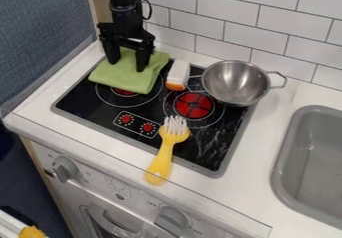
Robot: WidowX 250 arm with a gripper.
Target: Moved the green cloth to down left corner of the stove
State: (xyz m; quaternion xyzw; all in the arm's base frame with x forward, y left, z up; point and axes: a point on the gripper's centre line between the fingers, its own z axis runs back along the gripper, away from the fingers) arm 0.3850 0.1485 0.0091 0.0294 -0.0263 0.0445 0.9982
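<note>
Right now, the end effector [127,66] hangs over the upper left part of the stove [220,137], its two fingers apart and pointing down at the green cloth [128,80]. The cloth lies folded in the rear left part of the stove, partly covering a red burner [123,91], with its far part beneath the fingers.

Just right of the cloth is a small white thing [178,72] with an orange end. Beside that, a round metal bowl [236,82] with two handles sits at the stove's rear right corner. Another red burner [194,105] shows between the bowl and a yellow brush [160,163]. The brush has its white bristles on the stove, and its handle runs over the front edge onto the white desk [298,96]. Left of the bristles is a small panel [137,124] with two red dials. A gray sink [285,182] is set into the desk at right.
</note>
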